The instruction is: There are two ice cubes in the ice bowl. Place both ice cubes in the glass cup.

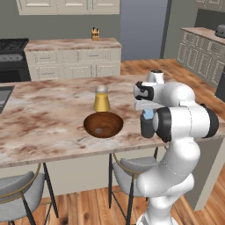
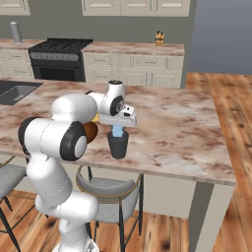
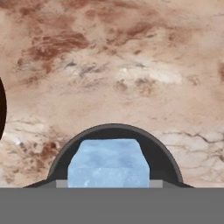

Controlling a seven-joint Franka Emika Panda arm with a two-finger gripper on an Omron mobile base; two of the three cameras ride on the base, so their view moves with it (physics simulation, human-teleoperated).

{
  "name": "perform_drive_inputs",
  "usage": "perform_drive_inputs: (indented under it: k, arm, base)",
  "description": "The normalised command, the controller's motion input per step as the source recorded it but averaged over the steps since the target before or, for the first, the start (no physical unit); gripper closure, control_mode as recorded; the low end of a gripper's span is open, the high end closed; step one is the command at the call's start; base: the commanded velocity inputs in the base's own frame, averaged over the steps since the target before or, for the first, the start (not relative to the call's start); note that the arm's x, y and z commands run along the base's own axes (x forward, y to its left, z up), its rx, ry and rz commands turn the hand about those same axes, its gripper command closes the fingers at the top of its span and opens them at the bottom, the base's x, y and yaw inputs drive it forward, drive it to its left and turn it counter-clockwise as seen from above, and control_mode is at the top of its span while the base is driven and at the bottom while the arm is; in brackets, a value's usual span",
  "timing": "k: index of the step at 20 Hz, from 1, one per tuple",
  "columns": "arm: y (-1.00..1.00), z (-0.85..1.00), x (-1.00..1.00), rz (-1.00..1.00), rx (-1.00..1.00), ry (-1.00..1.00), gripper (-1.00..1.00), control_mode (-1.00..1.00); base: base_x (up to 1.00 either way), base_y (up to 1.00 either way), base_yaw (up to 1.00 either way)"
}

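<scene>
My gripper (image 2: 117, 128) hangs just above the glass cup (image 2: 118, 145), shut on the pale light-blue ice cube (image 2: 117, 131). In the hand view this ice cube (image 3: 108, 162) sits low in the middle, framed by the glass cup's dark rim (image 3: 114, 128) below it. From the left base view the glass cup (image 1: 146, 128) is partly hidden behind my arm, with the ice cube (image 1: 148, 114) over it. The ice bowl (image 1: 103, 124) of dark wood stands left of the cup and holds a small greyish ice cube (image 1: 99, 130).
A clear jar of yellow liquid (image 1: 101, 99) stands right behind the bowl. The marble island counter (image 2: 167, 123) stretches wide to the right of the cup. Stools (image 1: 132, 169) stand under its near edge. A sink (image 2: 15, 91) lies at the far left.
</scene>
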Motion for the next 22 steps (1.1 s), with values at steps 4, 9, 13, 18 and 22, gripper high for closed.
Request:
perform_drive_inputs:
  k: [4,9,13,18,22]
  arm:
    - [0.00,-0.02,0.00,0.00,0.00,0.00,1.00,-1.00]
    - [0.00,0.00,0.00,0.00,0.00,0.00,1.00,-1.00]
    - [0.00,0.00,0.00,0.00,0.00,0.00,1.00,-1.00]
    - [0.00,0.00,0.00,0.00,0.00,0.00,-1.00,-1.00]
    - [0.00,0.03,0.00,0.00,0.00,0.00,-1.00,-1.00]
  base:
    - [0.00,0.00,0.00]
    - [0.00,0.00,0.00]
    - [0.00,0.00,0.00]
    - [0.00,0.00,0.00]
    - [0.00,0.00,0.00]
